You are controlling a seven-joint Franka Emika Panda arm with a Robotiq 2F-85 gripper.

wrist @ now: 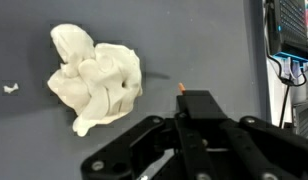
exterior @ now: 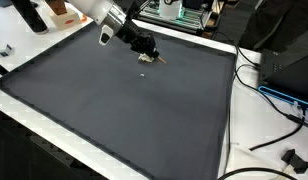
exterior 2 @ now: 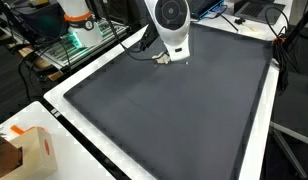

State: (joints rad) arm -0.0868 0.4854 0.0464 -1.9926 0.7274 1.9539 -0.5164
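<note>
1. Exterior views both show a big dark mat (exterior: 124, 120) (exterior 2: 184, 120). It covers most of a white table (exterior: 249, 125).
2. One white robot arm (exterior 2: 172, 20) leans over the far part of the mat. No other arm is nearer.
3. The black claw (exterior: 144, 48) (exterior 2: 164, 57) (wrist: 197, 98) hangs low, close to the mat. In the wrist view its two fingers look nearly closed with a small gap between them.
4. A white crumpled lump (wrist: 94, 80) lies flat on the mat. It looks like soft clay or dough. In the wrist view it sits up and to the left of the claw tip. It is near the claw but not touching it, and some bare mat shows between them. The lump is a bit taller than it is wide in that view, so its long side runs from top to bottom. The claw does not hold it.
5. A thin stick with an orange tip (wrist: 181, 88) pokes out just beside the claw tip, on the side of the lump. The fingers pinch it.
6. A tiny white crumb (wrist: 9, 88) lies on the mat past the lump, well apart from the claw.
7. I see no words or brand names that can be read. The screen (wrist: 294, 25) at the edge of the wrist view is too blurry.
</note>
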